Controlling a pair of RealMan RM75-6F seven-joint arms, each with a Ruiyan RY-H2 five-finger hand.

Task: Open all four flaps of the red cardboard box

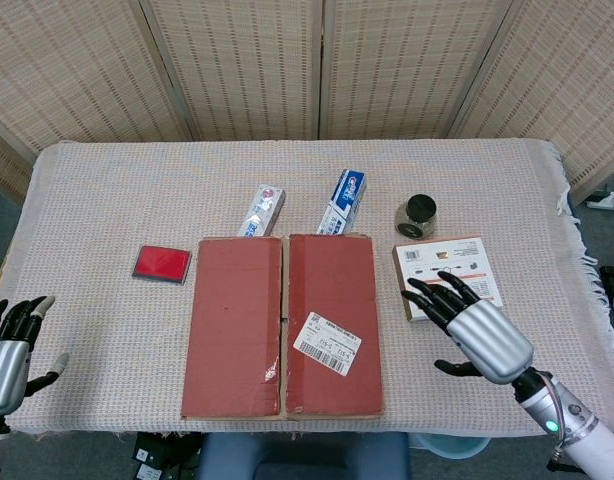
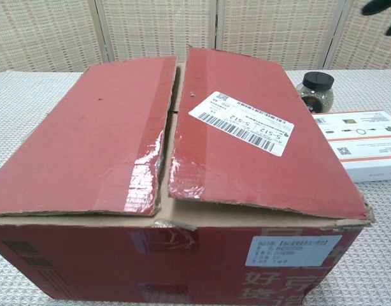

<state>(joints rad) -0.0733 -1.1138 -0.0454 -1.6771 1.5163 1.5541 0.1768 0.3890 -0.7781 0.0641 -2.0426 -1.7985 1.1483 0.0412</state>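
The red cardboard box (image 1: 282,325) stands at the table's near edge with its two top flaps lying shut, meeting along a centre seam. The right flap (image 2: 246,127) bears a white barcode label and sits slightly raised; the left flap (image 2: 93,134) lies flat with glossy tape along its inner edge. My right hand (image 1: 474,322) hovers open to the right of the box, fingers spread toward it, partly over the white packet. Only its dark fingertips (image 2: 381,7) show in the chest view's top right corner. My left hand (image 1: 9,345) is open at the far left edge, away from the box.
Behind the box lie two toothpaste cartons (image 1: 262,210) (image 1: 343,201). A small red case (image 1: 162,263) lies left of the box. A dark-lidded jar (image 1: 416,216) and a white-and-orange packet (image 1: 457,262) sit to its right. A woven cloth (image 1: 107,190) covers the table.
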